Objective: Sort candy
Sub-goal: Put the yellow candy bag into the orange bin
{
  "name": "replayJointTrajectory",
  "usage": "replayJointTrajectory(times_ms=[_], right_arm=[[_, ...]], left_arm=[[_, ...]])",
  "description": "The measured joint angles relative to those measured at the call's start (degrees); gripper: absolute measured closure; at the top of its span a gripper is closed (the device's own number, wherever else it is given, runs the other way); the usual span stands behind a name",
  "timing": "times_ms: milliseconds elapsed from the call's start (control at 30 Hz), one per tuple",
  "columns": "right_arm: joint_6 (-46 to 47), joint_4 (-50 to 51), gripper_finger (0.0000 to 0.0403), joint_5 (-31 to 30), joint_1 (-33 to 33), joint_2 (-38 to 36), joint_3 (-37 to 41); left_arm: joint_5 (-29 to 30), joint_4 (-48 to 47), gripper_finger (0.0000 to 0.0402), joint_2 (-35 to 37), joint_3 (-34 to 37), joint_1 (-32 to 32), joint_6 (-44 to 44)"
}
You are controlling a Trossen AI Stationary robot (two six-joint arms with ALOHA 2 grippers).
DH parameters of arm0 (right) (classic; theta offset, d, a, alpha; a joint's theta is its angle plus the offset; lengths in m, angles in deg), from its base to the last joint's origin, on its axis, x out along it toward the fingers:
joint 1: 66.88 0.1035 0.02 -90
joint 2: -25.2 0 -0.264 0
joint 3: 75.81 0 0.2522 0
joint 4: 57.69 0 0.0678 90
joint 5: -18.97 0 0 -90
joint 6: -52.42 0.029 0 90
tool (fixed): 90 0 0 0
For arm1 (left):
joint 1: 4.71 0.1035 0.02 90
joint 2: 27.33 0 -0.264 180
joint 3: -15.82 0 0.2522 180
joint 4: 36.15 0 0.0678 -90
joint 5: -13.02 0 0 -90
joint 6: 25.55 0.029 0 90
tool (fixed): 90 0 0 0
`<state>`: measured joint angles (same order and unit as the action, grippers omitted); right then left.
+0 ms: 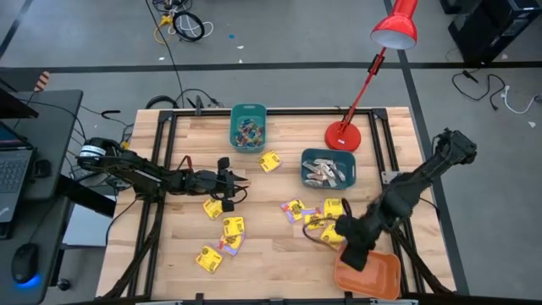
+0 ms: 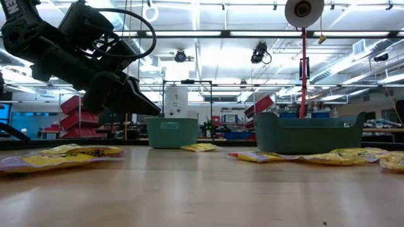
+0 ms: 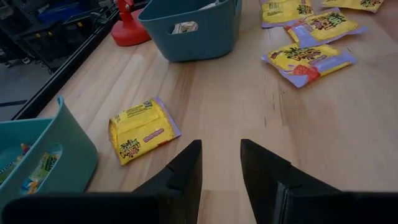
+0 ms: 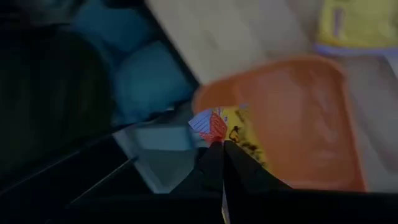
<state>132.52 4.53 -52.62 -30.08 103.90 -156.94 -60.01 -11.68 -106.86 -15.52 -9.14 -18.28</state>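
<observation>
At the table's near edge the orange bin point(image 1: 369, 275) sits under the right gripper point(image 4: 222, 163), whose fingers are pinched tight on a yellow candy packet point(image 4: 231, 129) with a red-and-blue corner, held just above the bin; the bin's visible floor is bare. Just beyond it, loose yellow packets point(image 1: 315, 212) lie scattered on the wood, and another cluster point(image 1: 222, 237) lies toward the left side. The left gripper point(image 1: 235, 188) hangs low over the middle of the table with its fingers point(image 3: 184, 176) parted and nothing between them; one yellow packet point(image 3: 143, 129) lies flat on the wood ahead of it, apart from the fingertips. Farther back, the dark teal bin point(image 1: 329, 169) holds pale whitish stick-shaped pieces. Farthest off, by the table's far edge, the lighter teal bin point(image 1: 248, 126) holds small blue, red and orange pieces. A red desk lamp point(image 1: 343, 135) stands just beside the dark teal bin.
</observation>
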Motion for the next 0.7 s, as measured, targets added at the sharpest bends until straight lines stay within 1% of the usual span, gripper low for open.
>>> replayJointTrajectory(times_ms=[100, 233, 400, 500, 633, 700], right_arm=[[3.19, 1.86, 0.0403, -3.23, 2.95, 2.81, 0.00], [3.94, 4.29, 0.0403, -8.57, 5.58, 7.00, 0.00], [3.57, 3.95, 0.0399, -9.63, 6.99, 11.40, 0.00], [3.91, 3.53, 0.0383, -10.03, 7.10, 13.15, 0.00], [3.93, 3.05, 0.0349, -9.97, 7.06, 14.12, 0.00], [3.67, 2.64, 0.0333, -11.50, 7.07, 13.75, 0.00]], left_arm=[[-0.10, 0.04, 0.0289, 0.00, 0.00, -0.23, 0.07], [-0.10, 0.08, 0.0289, 0.00, 0.00, -0.24, 0.11], [-0.12, 0.14, 0.0289, 0.00, 0.00, -0.22, 0.24], [-0.14, 0.44, 0.0289, 0.00, 0.00, -0.22, 1.06], [-0.17, 0.98, 0.0289, 0.00, 0.00, -0.22, 1.09], [-0.17, 1.08, 0.0289, 0.00, 0.00, -0.22, 1.27]])
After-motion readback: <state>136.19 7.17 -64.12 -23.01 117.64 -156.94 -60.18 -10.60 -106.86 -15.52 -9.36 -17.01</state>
